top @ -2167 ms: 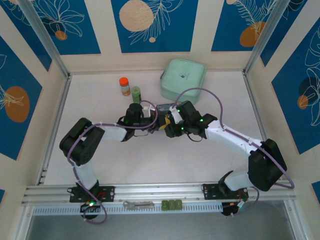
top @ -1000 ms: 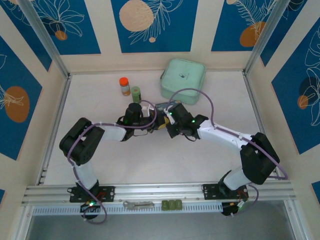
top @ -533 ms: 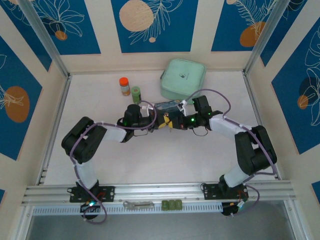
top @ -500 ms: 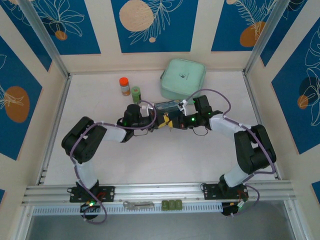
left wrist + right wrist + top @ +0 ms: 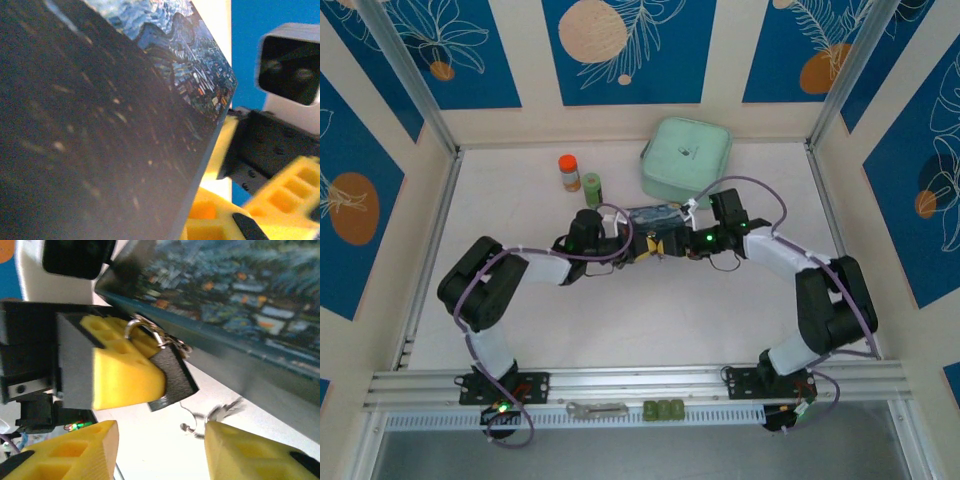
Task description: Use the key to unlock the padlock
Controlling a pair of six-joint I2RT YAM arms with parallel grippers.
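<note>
The blue starry-night tin [image 5: 653, 215] lies between the two arms over the middle of the counter [image 5: 650, 320] and appears closed, so its contents are hidden. Behind it the mint-green case [image 5: 686, 158] is shut too, and an orange-capped bottle [image 5: 569, 172] and a small green bottle [image 5: 592, 185] stand capped further left in the top view. In the right wrist view the left claw [image 5: 150, 365] is pinched tight on the padlock [image 5: 170, 377], whose silvery shackle [image 5: 136, 327] lies right against the tin's edge. The right claw [image 5: 160, 432] has its fingers well apart, gripping nothing. The key [image 5: 222, 412], blurred, shows in the gap between them, just below the padlock; whether it touches anything I cannot tell
</note>
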